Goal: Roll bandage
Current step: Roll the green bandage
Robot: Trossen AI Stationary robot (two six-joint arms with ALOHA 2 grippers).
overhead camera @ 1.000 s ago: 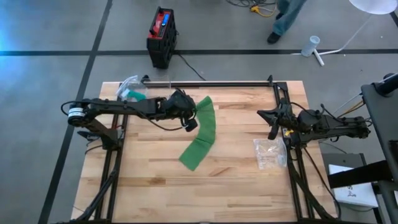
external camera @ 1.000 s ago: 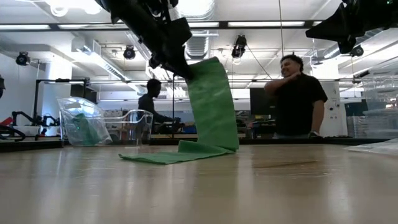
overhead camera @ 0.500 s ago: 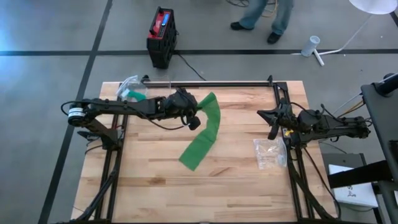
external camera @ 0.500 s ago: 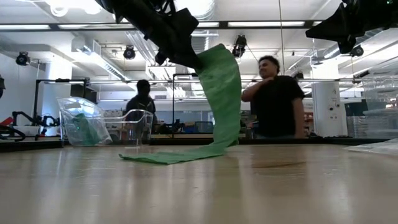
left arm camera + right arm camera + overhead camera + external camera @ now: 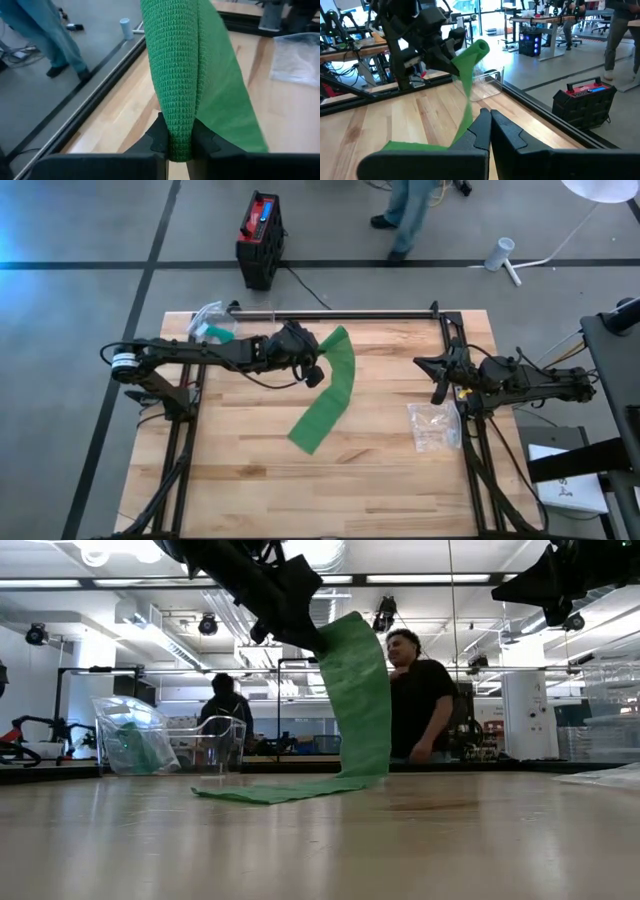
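A long green bandage [image 5: 330, 390] hangs from my left gripper [image 5: 313, 369], raised over the table's far middle. Its upper end is rolled into a short tube [image 5: 479, 48]. Its strip runs down to the table, where its lower end [image 5: 262, 793] lies flat. My left gripper [image 5: 178, 143] is shut on the bandage. My right gripper [image 5: 490, 120] is shut and empty, waiting at the table's right side [image 5: 437, 387]. My left gripper pinches the bandage's rolled upper end [image 5: 176, 127] between its two fingers, which lie across the roll. The roll is lifted clear of the table. The strip [image 5: 362, 710] hangs below it, fairly straight, with its lower end lying on the wood.
A clear plastic bag with green inside [image 5: 212, 323] lies at the far left corner. Another clear bag [image 5: 433, 426] lies near my right arm. A metal rail [image 5: 340, 313] runs along the far edge. People stand in the room beyond [image 5: 415, 695].
My left gripper has risen and gone a little to the right with the rolled end. The strip has been drawn straighter, and more of it has come off the table; its lower end has stayed where it was.
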